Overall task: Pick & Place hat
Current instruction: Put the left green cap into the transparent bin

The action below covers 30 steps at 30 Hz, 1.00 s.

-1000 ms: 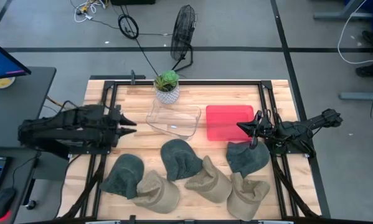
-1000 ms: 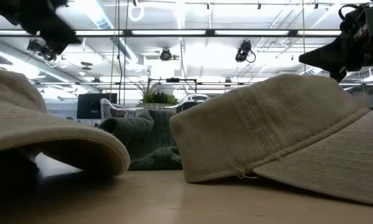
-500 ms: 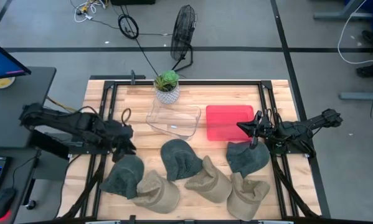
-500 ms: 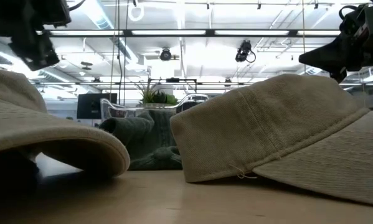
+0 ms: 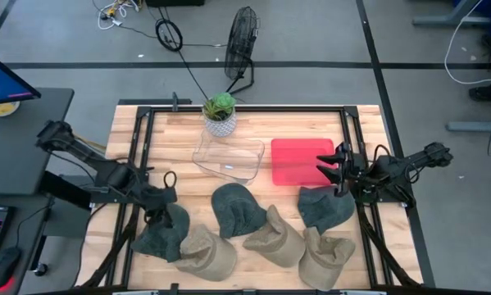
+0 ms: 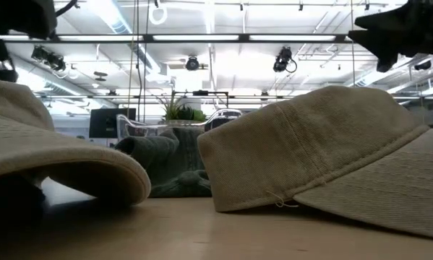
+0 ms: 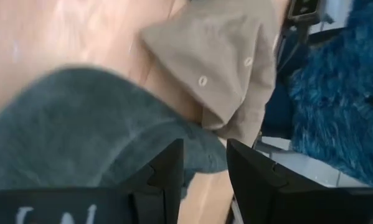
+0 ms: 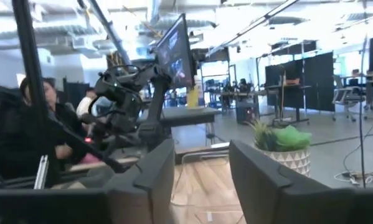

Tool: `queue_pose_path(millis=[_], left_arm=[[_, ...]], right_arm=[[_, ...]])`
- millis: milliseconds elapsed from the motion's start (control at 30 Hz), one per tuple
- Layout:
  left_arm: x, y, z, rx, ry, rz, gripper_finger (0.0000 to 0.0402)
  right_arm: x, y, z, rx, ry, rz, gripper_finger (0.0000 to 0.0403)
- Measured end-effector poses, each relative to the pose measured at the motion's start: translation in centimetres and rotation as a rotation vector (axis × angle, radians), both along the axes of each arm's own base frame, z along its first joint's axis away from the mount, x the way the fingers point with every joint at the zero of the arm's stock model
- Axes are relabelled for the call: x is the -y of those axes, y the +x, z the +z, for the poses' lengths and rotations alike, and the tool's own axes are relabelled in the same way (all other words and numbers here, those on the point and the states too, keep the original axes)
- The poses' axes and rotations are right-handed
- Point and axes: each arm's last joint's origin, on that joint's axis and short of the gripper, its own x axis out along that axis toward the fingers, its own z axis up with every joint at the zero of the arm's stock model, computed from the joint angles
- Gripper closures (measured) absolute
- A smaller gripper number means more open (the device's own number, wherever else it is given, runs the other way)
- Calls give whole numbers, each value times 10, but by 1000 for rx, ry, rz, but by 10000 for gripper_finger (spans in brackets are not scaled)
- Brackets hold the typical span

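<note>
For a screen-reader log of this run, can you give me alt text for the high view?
The left gripper reaches down over the dark green hat at the left end of a cluster of six hats, green and tan, along the wooden table's near edge. The right gripper hovers open beside a red tray, next to a clear container and potted plant.

My desk (image 5: pixel 179 135) is pale wood planks in a black frame. At its far edge stands a potted plant (image 5: pixel 220 114), with a clear tray (image 5: pixel 229 158) just in front and a red tray (image 5: pixel 299 160) to its right. Across the near half lie six hats: green hats (image 5: pixel 238 208) at left, middle and right, tan hats (image 5: pixel 275 239) between and before them, several overlapping.
</note>
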Motion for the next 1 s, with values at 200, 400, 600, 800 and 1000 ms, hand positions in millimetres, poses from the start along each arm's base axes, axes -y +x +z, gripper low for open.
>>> queue_pose_path(millis=[200, 400, 600, 800, 1000], left_arm=[[14, -1, -9, -119, -36, 4, 280], [26, -3, -19, -164, 21, -73, 280], [35, -2, -33, -177, 127, -183, 280], [38, 1, -41, -187, 188, -223, 280], [42, 7, -24, -156, 168, -221, 283]], right_arm=[[-1, 9, 21, -30, -30, 35, 235], [-4, 31, 45, -123, -127, 37, 235], [-5, 63, 42, -287, -177, 1, 235], [-6, 89, 40, -393, -237, -23, 235], [-6, 112, 50, -433, -315, -43, 235]])
